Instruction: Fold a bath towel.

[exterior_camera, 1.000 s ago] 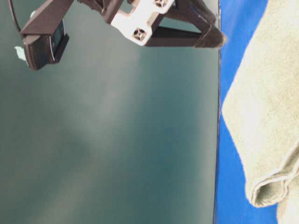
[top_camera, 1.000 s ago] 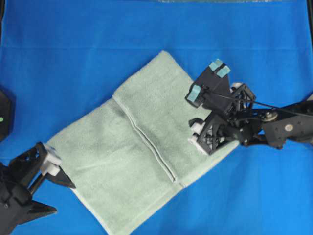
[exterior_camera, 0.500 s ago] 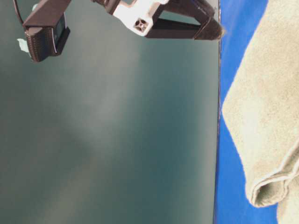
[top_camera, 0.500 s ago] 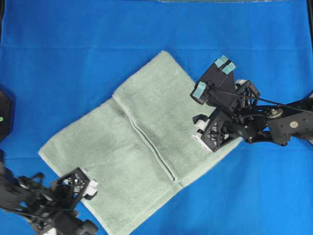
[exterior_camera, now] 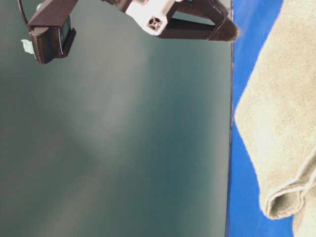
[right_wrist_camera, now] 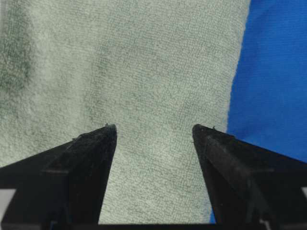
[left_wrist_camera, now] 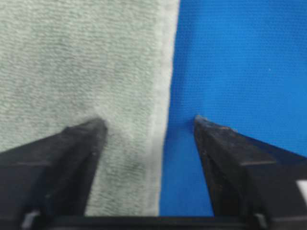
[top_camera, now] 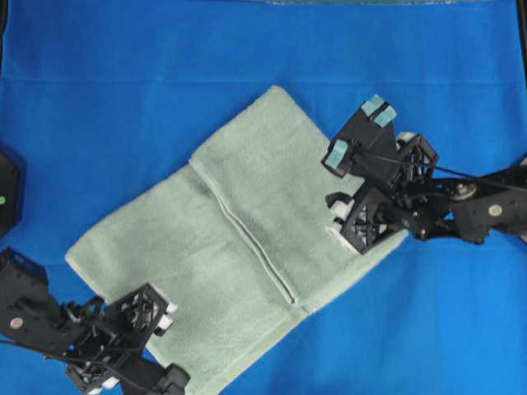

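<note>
The towel (top_camera: 239, 247) lies folded, slanting across the blue cloth (top_camera: 123, 99). At its seven o'clock corner the left gripper (left_wrist_camera: 148, 125) straddles the hem, jaws apart, grasping nothing. At three o'clock the right gripper (right_wrist_camera: 154, 128) hovers spread wide over the terry, empty.

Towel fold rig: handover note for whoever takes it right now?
Left gripper: open, jaws straddling the hemmed edge near the bath towel's lower-left corner; nothing gripped.
Right gripper: open, over the towel's right edge, holding nothing.
Towel: flat and diagonal on the blue cloth, one fold already made, with a hemmed edge running across its middle.
Left: grasp both edges, make the next fold.
</note>
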